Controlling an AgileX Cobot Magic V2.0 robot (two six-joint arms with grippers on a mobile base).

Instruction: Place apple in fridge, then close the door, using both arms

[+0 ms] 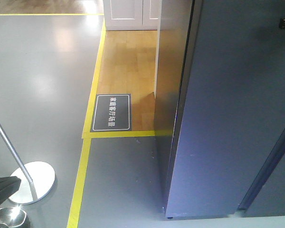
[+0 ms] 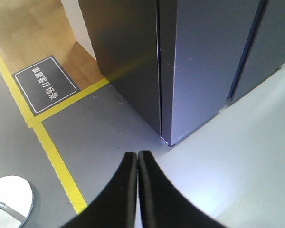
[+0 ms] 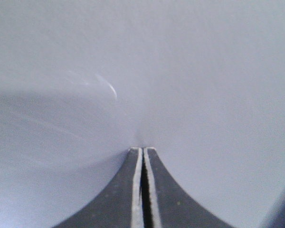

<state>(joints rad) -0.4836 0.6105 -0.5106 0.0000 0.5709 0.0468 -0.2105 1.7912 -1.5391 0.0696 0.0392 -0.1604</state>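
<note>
Here both jaws sit clenched empty, fridge point(image 1: 228, 118) on grey floor point(image 1: 38, 71).

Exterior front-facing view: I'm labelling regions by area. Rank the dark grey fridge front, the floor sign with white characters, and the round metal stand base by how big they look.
1. Fridge, by far the largest.
2. Floor sign.
3. Round stand base, close to the sign in apparent area and nearer the camera, so that order is unsure.
</note>
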